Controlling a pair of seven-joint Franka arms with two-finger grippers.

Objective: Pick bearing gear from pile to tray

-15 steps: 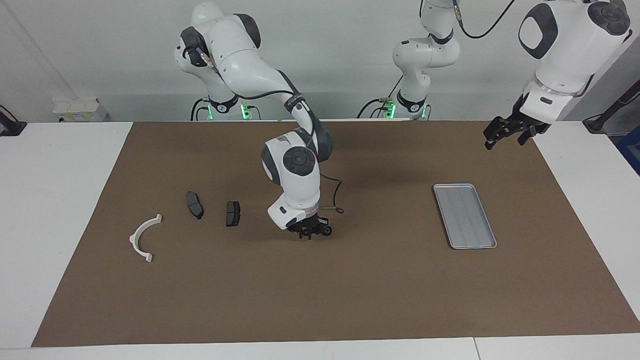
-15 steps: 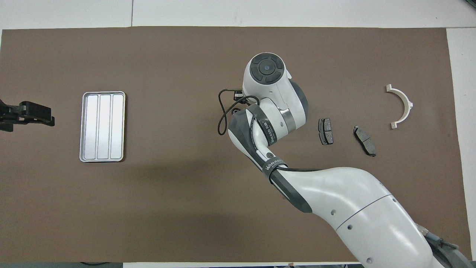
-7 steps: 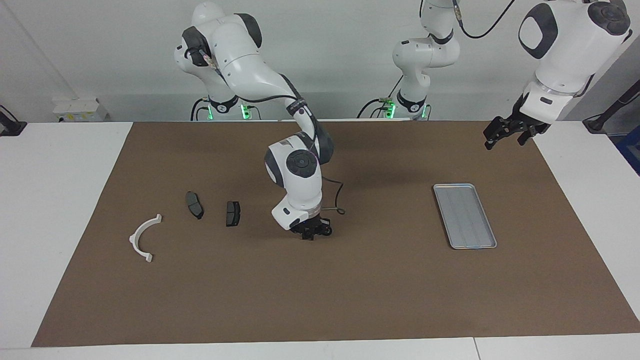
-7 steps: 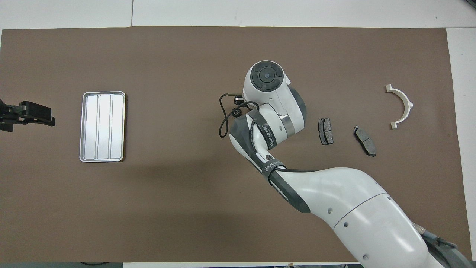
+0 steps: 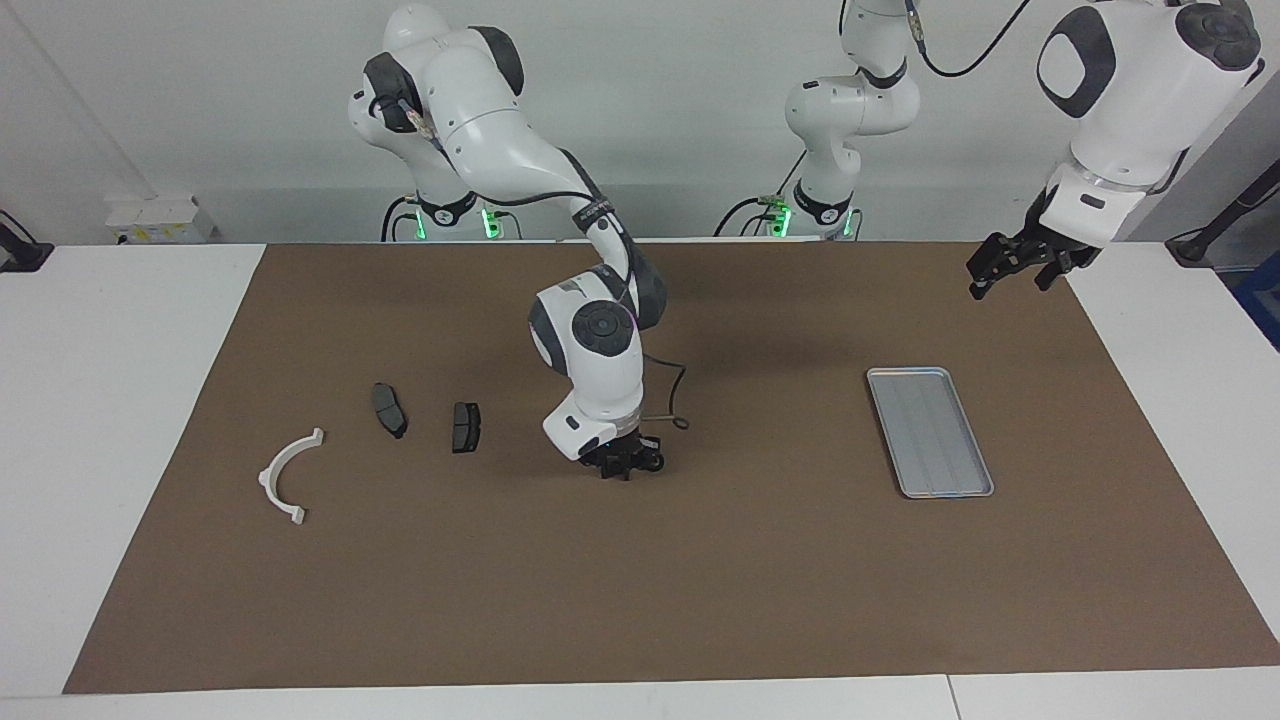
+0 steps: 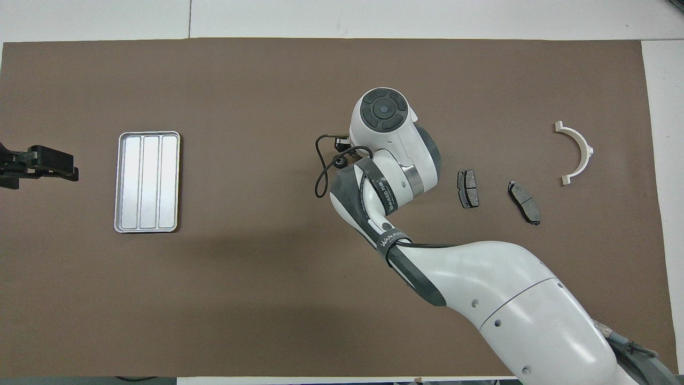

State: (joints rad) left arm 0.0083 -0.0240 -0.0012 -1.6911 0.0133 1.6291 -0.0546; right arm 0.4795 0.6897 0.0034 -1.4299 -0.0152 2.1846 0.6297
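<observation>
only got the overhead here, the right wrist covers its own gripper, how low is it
Observer: In the facing view the right gripper is down at the brown mat.
Operator: where is it against the pads
Observer: Beside the brake pad closest to it, on the tray's side, and apart from it.
Operator: is the left one on the table
Observer: No, the left gripper hangs open in the air over the mat's edge, waiting.

This looks like a robot lab. Two big white robot arms (image 5: 590, 340) stand at a white table (image 5: 120, 400) with a brown mat (image 5: 700, 580), beside a plain white wall (image 5: 680, 100) with cables.
</observation>
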